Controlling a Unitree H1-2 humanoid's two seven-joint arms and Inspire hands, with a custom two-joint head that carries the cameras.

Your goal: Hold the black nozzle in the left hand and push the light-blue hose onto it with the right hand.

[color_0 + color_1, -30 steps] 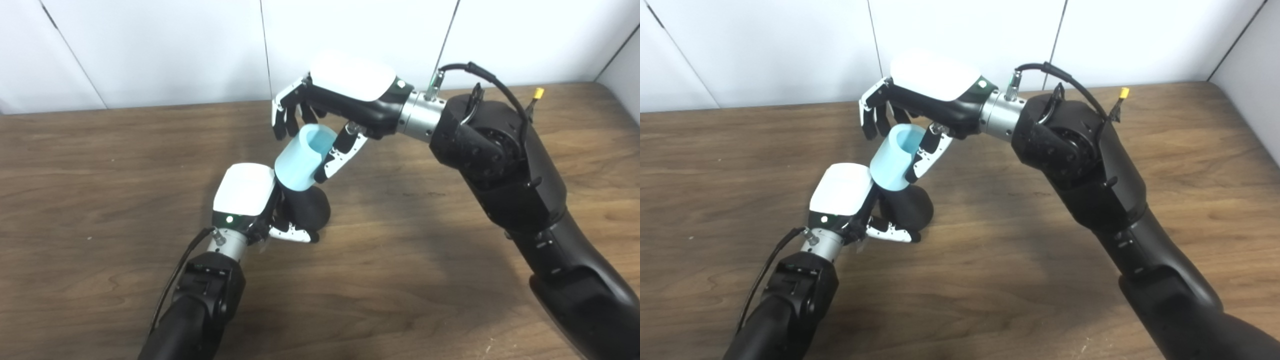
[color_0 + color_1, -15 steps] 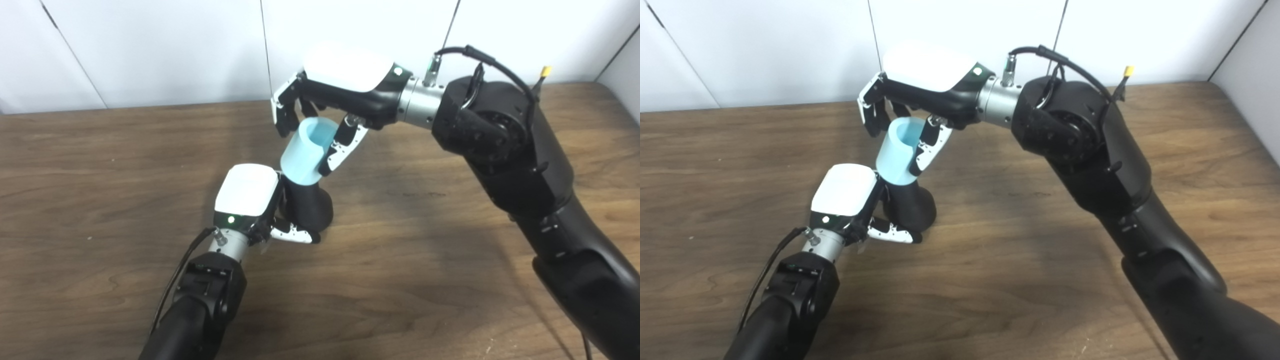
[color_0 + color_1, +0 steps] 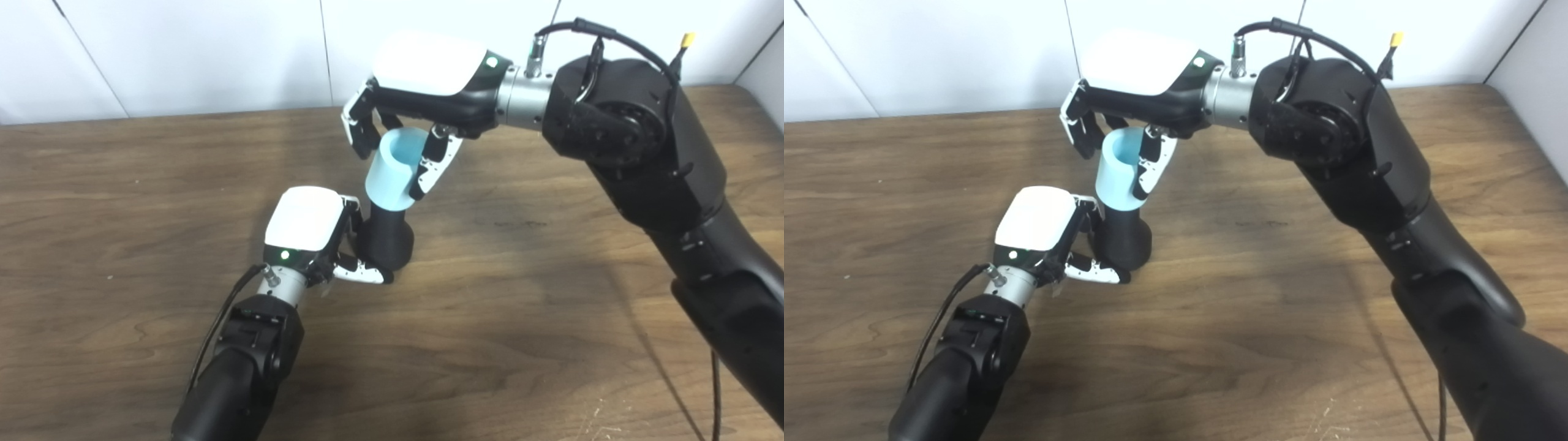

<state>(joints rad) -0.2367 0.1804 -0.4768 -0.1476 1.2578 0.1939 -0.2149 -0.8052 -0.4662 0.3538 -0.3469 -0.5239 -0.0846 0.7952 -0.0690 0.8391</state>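
A black nozzle (image 3: 386,236) stands nearly upright on the wooden table (image 3: 122,184), its wide base down. My left hand (image 3: 309,229) is shut on its lower part, thumb lying along the base in front. A light-blue hose piece (image 3: 394,171), a short open tube, sits over the nozzle's top. My right hand (image 3: 422,98) comes in from above and is shut on the tube, fingers on its far side and thumb on the near right side. The nozzle's tip is hidden inside the tube.
The right forearm (image 3: 637,153) arches high over the table's right half, trailing a black cable with a yellow connector (image 3: 691,39). A white panelled wall (image 3: 184,55) runs along the table's far edge.
The nozzle and tube have swung from a tilt to almost upright. My right hand has lifted and moved slightly right with the tube. The camera has tipped a little.
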